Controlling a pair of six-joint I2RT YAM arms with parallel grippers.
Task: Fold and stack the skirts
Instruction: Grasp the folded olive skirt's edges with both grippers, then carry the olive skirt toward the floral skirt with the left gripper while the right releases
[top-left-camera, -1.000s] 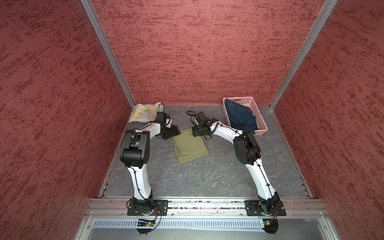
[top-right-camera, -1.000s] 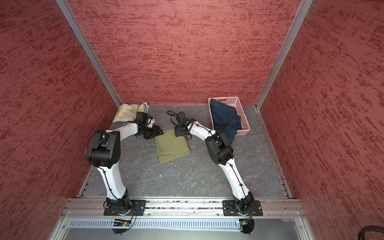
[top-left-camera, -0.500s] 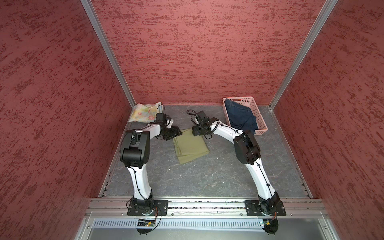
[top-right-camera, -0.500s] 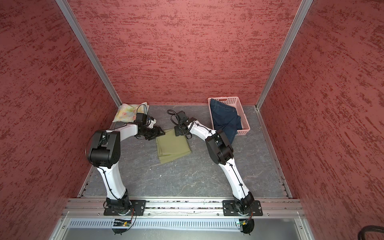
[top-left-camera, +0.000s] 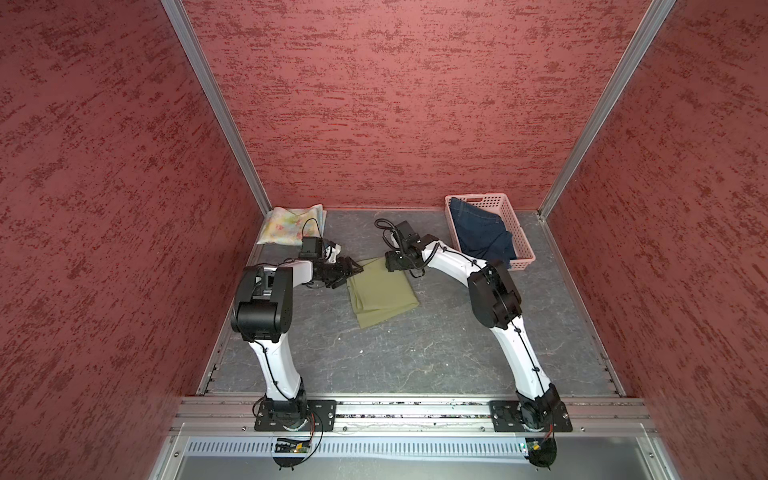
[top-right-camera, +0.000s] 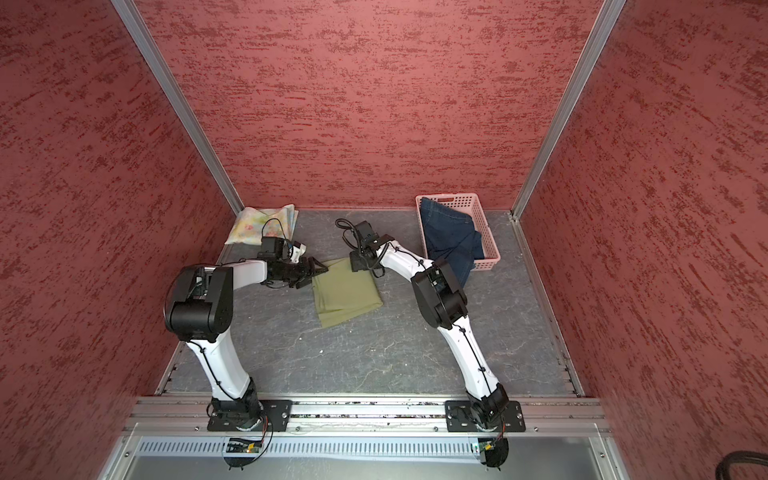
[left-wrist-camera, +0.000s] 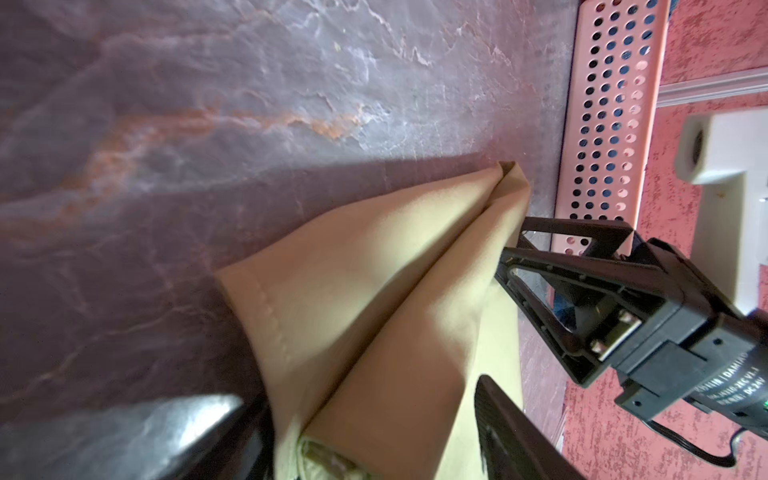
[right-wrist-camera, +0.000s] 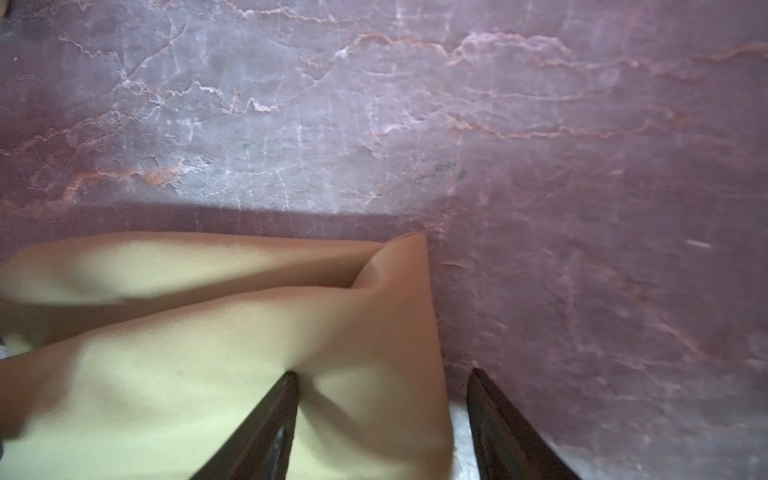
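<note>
Olive-green skirt (top-left-camera: 382, 293) ungripped; left pincer (top-left-camera: 358, 269), right pincer (left-wrist-camera: 510, 245) both agape (label (left-wrist-camera: 744, 388): "DC 24V").

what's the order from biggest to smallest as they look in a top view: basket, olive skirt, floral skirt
1. basket
2. olive skirt
3. floral skirt

The floral skirt lies farther back than the olive one, so some of that gap may only be distance.

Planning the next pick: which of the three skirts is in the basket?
The dark blue denim skirt, lying in the pink basket. The olive-green skirt lies folded mid-table, and the floral skirt sits by the far left corner.
</note>
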